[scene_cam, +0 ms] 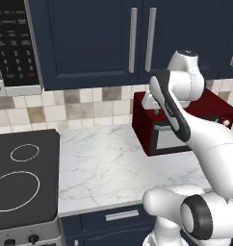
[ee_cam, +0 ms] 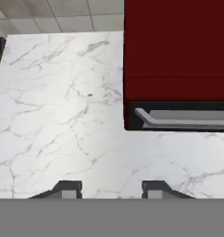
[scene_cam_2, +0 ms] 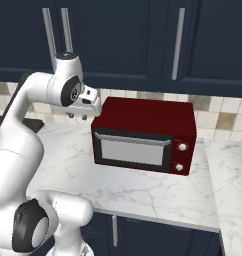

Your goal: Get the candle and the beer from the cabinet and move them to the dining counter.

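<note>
Jaws stand apart w/ nothing between them: in the hand view the two dark fingertips [ee_cam: 67, 189] rise at the bottom edge w/ only bare marble in the gap, so the gripper [ee_cam: 108, 190] is open and empty. Gripper points down at the worktop [scene_cam: 109, 163], hovering clear of it, just beside the left end of the red toaster oven.

Arm posture: folded, hand held at approx. toaster-oven-top height, below the wall cabinet [scene_cam: 89, 38]. Judged a parked/ready pose, not a grasp pose, since nothing graspable lies under the fingers.

Cabinet doors: both shut, flush, w/ the two long silver handles [scene_cam: 133, 41] side by side above the hand. Candle and beer are presumably behind those doors, hence not checkable from these pictures. Dining counter: location can't be told either.

Task progress, as a judgement: at the start; no door opened, no item fetched.

Next move calls for raising the hand and turning the fingers toward one bar handle. Risk: elbow or wrist clipping the toaster oven top while rising, as it sits close to the hand.

Stovetop [scene_cam: 22, 178] lies to the left, well apart from the gripper.
</note>
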### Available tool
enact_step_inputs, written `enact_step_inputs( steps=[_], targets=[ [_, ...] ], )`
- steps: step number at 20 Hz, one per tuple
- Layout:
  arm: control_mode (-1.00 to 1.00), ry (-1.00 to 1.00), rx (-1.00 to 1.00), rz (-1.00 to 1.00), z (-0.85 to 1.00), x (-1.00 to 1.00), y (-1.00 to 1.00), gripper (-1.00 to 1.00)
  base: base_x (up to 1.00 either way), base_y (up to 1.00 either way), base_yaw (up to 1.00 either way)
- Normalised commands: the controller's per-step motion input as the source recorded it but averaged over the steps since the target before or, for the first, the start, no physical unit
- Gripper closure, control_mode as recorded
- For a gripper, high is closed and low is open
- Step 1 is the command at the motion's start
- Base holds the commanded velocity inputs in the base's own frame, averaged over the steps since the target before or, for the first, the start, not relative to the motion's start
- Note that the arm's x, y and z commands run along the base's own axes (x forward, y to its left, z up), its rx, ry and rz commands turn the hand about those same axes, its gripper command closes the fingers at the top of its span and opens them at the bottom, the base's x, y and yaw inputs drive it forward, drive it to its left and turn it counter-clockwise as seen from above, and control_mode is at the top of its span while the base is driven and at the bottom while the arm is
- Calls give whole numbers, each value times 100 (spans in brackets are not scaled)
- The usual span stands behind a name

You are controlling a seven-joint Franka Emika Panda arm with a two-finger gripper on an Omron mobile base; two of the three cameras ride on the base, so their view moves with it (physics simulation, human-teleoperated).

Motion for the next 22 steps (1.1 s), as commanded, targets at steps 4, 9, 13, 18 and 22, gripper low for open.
enact_step_inputs(
  steps=[4,9,13,18,22],
  targets=[
    [-100,-20,0,0,0,-64,0,-100,0,0,0],
    [-100,-52,-4,0,0,-100,10,-100,0,0,0],
    [-100,-49,-5,-5,28,-42,7,-100,0,0,0],
    [-100,-37,-8,-3,76,21,10,-100,0,0,0],
    [-100,-31,-4,-3,87,25,16,-100,0,0,0]
  ],
)
